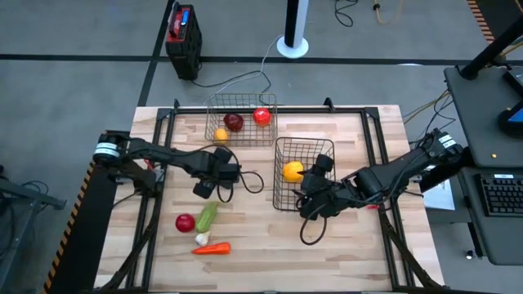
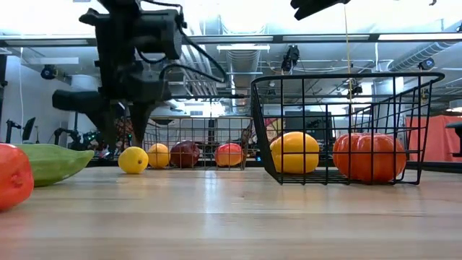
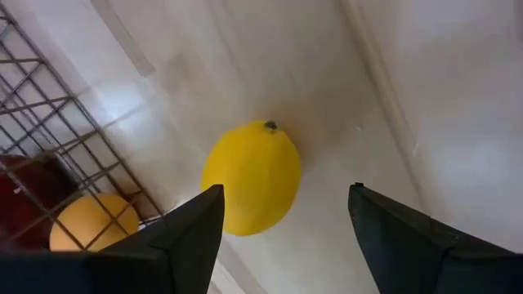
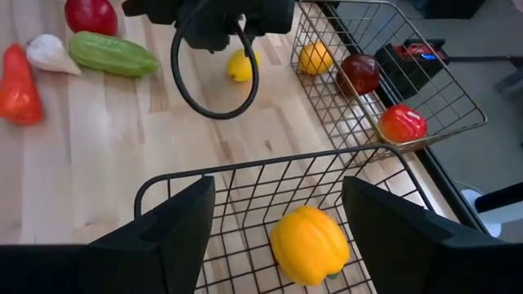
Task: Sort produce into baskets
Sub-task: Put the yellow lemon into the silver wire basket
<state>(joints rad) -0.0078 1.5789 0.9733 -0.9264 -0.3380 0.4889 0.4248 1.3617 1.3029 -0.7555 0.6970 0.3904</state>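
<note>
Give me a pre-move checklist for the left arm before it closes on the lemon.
1. Left gripper open: ok, both fingers stand apart with nothing between them.
2. Lemon lined up: not ok, it sits toward one finger rather than centred in the gap.
3. Lemon free to lift: ok, it lies on the bare table, just outside the far basket.
4. Gripper low enough to grasp: cannot tell, the fingertips' height above the lemon is unclear.
5. Right gripper out of the way: ok, it is open over the near basket, above the yellow pepper.
</note>
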